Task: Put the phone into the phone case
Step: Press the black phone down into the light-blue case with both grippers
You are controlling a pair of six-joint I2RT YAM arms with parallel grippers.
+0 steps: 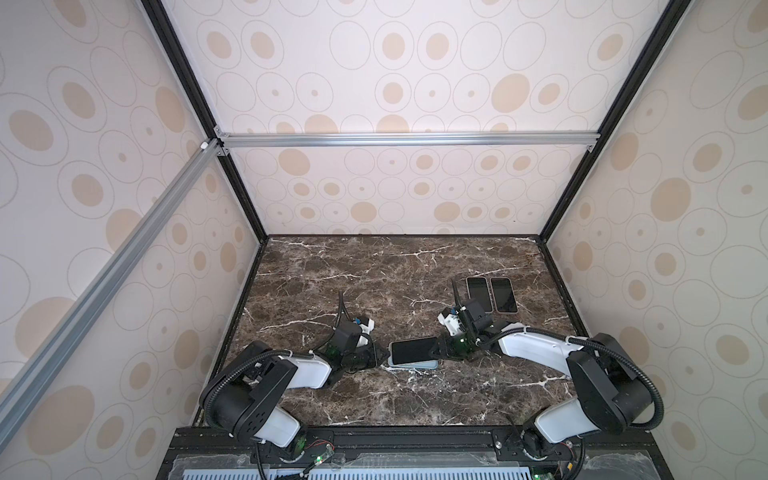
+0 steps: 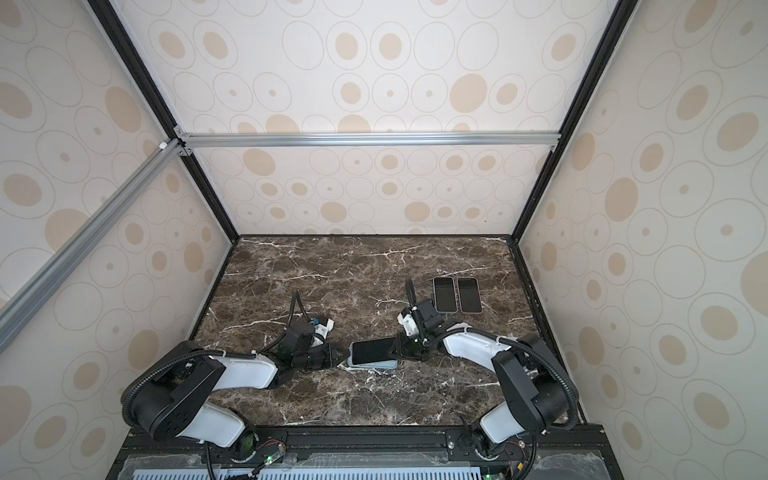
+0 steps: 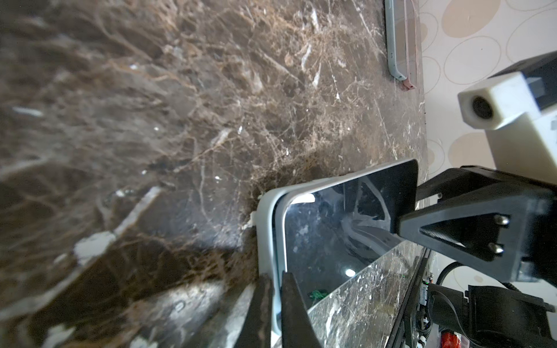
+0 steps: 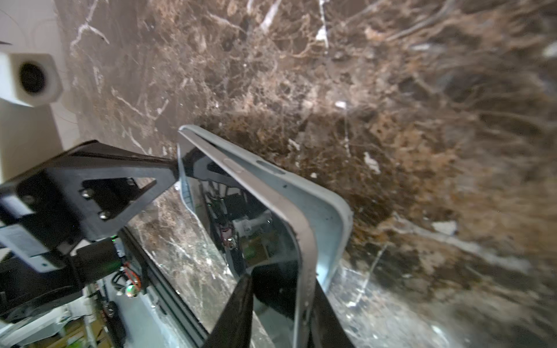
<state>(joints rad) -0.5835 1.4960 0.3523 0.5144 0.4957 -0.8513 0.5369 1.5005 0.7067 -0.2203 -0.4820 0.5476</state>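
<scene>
Your dark-screened, slim rectangular phone [image 1: 411,351] lies on the pale blue soft phone case [image 1: 417,365], near the front middle of the brown marble table [image 1: 374,270]. It is only partly seated. In the right wrist view the end toward the left arm is tucked inside the rim, while the end at the right hand [image 1: 435,350] rides above the case wall.

Your left hand [image 3: 275,313] is clenched on the case's end wall. The right hand's fingers straddle the raised end of the phone, but I cannot tell whether they press it.

Watch three things:
- Push down while the phone sits skewed, and its edge may fold the soft wall under instead of snapping in.
- Let the left pinch slip, and the case will likely skate on the slick marble.
- Release the raised end too early, and the tucked end could pop back out.
</scene>
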